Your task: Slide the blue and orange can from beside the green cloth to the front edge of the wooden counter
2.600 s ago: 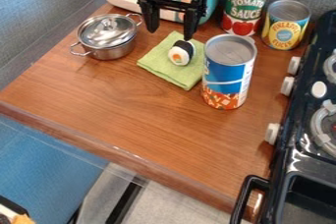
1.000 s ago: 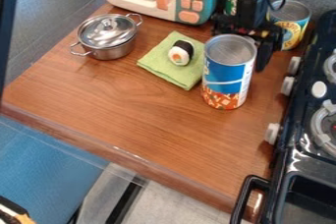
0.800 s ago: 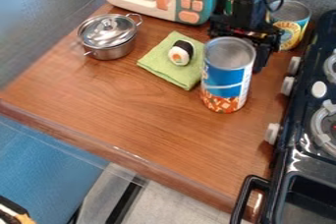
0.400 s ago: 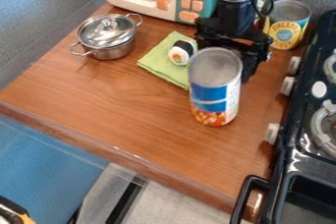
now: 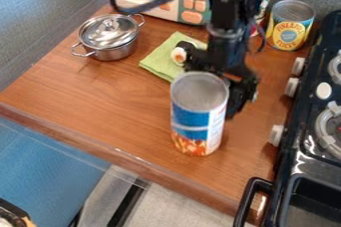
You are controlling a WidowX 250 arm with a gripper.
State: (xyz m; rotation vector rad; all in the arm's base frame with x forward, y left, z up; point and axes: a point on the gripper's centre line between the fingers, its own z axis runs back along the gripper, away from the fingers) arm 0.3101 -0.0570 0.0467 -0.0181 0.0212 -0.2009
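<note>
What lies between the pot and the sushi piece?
Camera view: a bare strip of counter by the pot, then the green cloth, on which the sushi piece rests.

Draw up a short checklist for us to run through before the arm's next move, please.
- Blue can upright: ok
- Gripper right at the blue can: ok
- Firm grip on the blue can: cannot tell
- Gripper free of the toy sushi: cannot tell
- Lid on the pot: ok
- Yellow can upright, apart from the blue can: ok
</note>
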